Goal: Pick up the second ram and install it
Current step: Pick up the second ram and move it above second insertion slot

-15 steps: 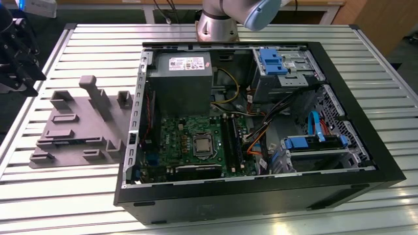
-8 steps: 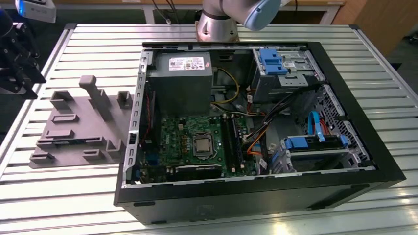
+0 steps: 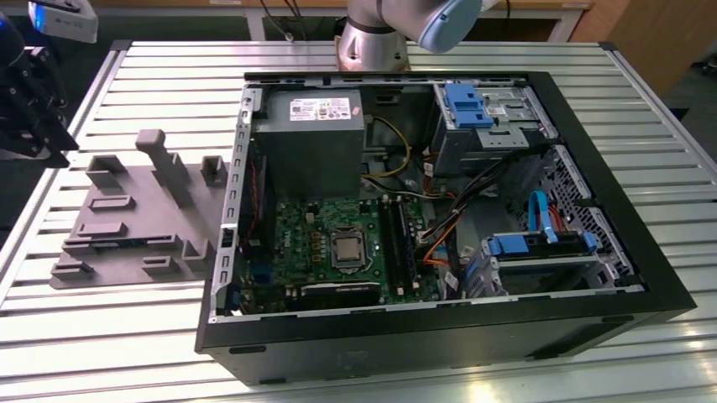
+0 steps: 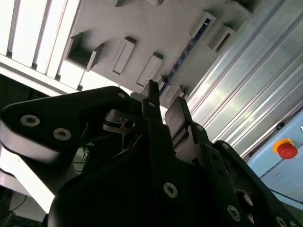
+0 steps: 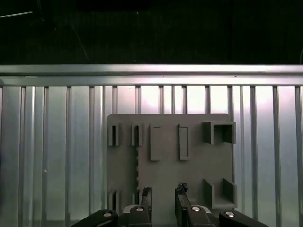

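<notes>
Empty gripper (image 5: 163,197) above the gray holder (image 5: 199,170)
Its two fingers (image 5: 146,195) stand slightly apart, pinching nothing. Beyond them the one second ram (image 4: 189,47) sits on edge in a holder slot, and one open computer case (image 3: 448,210) stands beside the holder.

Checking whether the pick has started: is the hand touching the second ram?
Apart. At the exterior view's left the hand hangs clear, with bare table slats between it and the gray holder carrying the second ram.
</notes>
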Motion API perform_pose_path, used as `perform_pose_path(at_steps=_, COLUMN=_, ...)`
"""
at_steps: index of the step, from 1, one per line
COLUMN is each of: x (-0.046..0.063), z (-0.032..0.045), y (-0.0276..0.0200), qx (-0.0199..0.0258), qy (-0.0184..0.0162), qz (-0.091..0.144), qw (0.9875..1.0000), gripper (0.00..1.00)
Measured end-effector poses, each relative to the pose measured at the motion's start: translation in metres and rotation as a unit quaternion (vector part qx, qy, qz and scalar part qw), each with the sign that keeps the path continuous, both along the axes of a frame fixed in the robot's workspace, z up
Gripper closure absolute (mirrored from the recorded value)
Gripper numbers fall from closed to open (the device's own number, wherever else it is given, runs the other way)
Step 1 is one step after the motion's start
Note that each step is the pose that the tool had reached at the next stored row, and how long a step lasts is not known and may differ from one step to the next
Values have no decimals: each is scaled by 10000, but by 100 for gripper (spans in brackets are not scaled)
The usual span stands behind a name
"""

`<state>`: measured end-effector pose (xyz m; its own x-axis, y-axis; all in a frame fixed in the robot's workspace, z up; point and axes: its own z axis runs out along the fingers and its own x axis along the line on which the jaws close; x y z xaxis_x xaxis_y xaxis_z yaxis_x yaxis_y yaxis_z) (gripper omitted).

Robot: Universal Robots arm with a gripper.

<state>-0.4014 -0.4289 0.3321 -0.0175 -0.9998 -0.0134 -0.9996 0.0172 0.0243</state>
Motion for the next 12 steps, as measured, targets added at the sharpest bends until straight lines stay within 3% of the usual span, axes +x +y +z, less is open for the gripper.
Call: perform_pose_path(at_steps=12, x=-29, z=-191, y=-62, qx=0, qy=0, qz=-11, qw=10000, gripper=67)
